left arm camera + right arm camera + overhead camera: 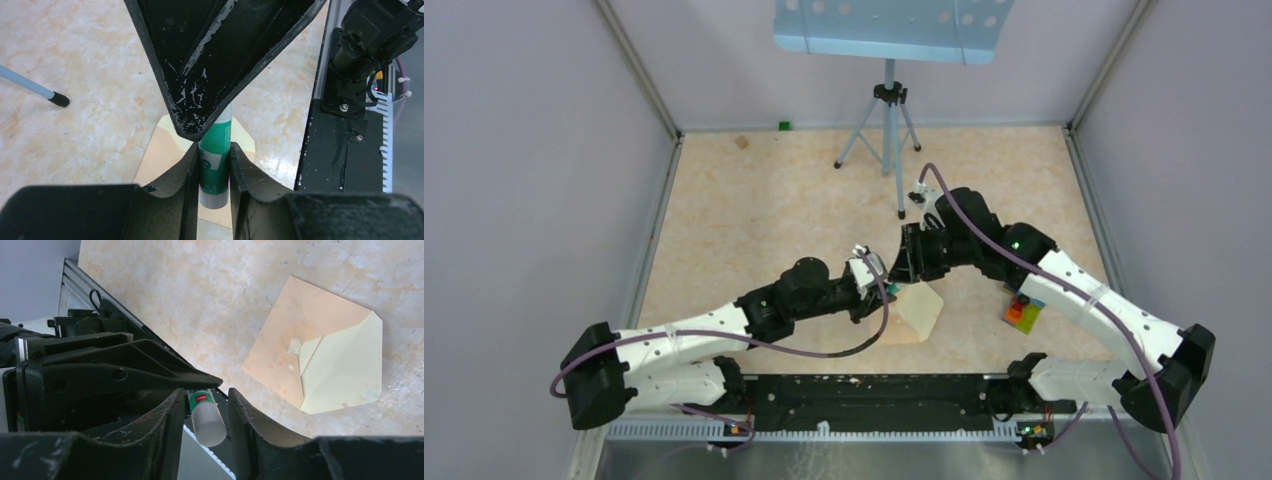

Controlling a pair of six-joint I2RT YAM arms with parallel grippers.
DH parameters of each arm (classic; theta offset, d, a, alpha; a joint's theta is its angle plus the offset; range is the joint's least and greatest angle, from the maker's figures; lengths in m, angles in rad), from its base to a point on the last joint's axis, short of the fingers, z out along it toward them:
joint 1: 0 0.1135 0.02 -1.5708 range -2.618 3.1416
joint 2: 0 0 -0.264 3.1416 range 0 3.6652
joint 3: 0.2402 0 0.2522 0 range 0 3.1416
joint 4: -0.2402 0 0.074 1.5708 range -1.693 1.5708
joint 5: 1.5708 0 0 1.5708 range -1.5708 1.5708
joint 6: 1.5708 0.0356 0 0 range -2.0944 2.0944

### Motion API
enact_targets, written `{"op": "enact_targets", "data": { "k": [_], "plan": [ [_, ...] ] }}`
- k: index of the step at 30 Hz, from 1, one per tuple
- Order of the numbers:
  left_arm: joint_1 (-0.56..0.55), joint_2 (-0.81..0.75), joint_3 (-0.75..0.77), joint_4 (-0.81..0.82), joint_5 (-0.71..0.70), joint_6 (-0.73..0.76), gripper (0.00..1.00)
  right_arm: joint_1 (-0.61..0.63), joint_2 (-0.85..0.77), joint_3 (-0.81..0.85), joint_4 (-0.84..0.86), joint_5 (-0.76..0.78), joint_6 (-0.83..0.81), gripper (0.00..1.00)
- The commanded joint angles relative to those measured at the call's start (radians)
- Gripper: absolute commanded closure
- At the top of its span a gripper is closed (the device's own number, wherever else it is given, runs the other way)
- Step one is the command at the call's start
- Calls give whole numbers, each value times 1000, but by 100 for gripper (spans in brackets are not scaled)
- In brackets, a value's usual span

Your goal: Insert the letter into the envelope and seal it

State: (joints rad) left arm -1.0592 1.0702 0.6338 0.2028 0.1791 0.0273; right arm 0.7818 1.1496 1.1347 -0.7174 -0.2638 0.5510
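A green glue stick (216, 150) with white ends is held in the air by my left gripper (214, 150), shut on its body. My right gripper (206, 395) faces it with the stick's white cap (207, 420) between its fingers. Thin gaps show on both sides of the cap, so the jaws stand open. Both grippers meet above the table's middle (892, 270). Below them the tan envelope (280, 345) lies flat, and its pale yellow flap lies open on the right. A small white smear sits near the middle of the envelope. It also shows under the arms, envelope (906, 330).
A tripod (886, 110) carrying a pale blue perforated board (889, 28) stands at the back. One of its rubber feet (59, 99) shows at the left. A small orange and green block (1024, 312) lies beside the right arm. The black base rail (874, 392) runs along the near edge.
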Motion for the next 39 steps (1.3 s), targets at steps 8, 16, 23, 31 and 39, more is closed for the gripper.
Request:
{"op": "enact_targets", "data": {
  "k": [8,16,23,31,39],
  "plan": [
    [22,-28,-31,110,6,-70,100,7,-2,31,13,6,7,59],
    [24,-23,-31,124,2,-78,100,8,-1,7,16,-8,12,60],
    [26,-19,-35,135,-4,-81,100,8,-1,-1,17,-20,14,64],
    [30,-16,-41,141,-4,-82,100,8,-4,-4,-2,-12,12,70],
    [36,-19,-53,135,-1,-80,100,10,-10,23,-30,-2,4,68]
  ]
}}
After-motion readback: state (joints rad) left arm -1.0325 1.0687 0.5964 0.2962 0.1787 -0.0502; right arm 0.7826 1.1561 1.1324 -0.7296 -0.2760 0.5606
